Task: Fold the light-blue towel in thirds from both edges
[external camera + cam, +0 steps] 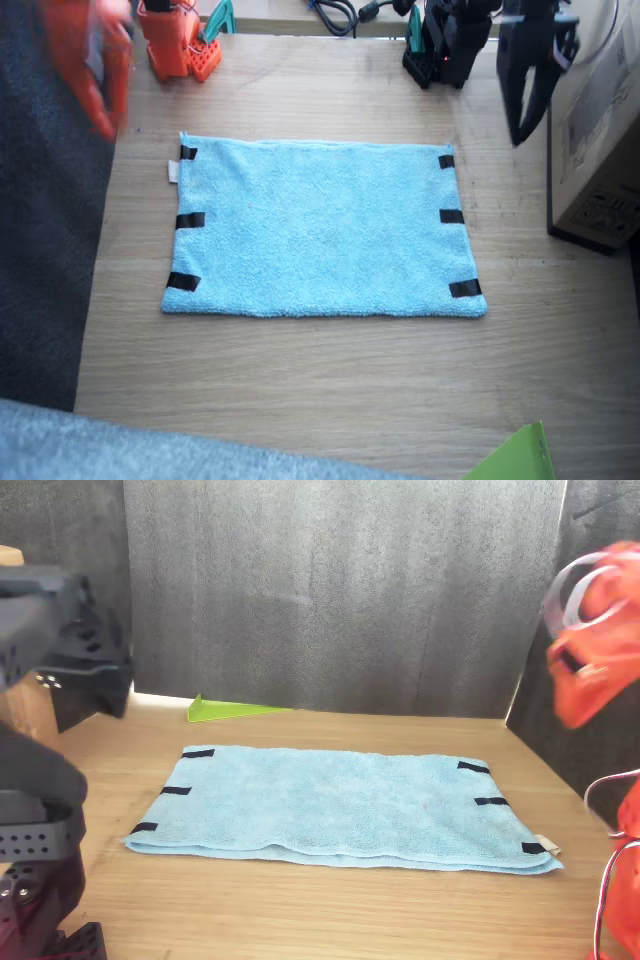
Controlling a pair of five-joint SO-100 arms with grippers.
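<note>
Fixed view: the light-blue towel [325,230] lies flat mid-table, long axis running arm to arm. Black left gripper [522,95], fingers slightly parted, hovers just beyond its taped edge [452,216]. Orange right gripper [95,65] is blurred, opening unclear, near the opposite edge [188,220].

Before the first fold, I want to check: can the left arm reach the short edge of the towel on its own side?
Probably yes. The left gripper hangs above bare table beside the towel, and nothing lies between it and that taped edge.
</note>
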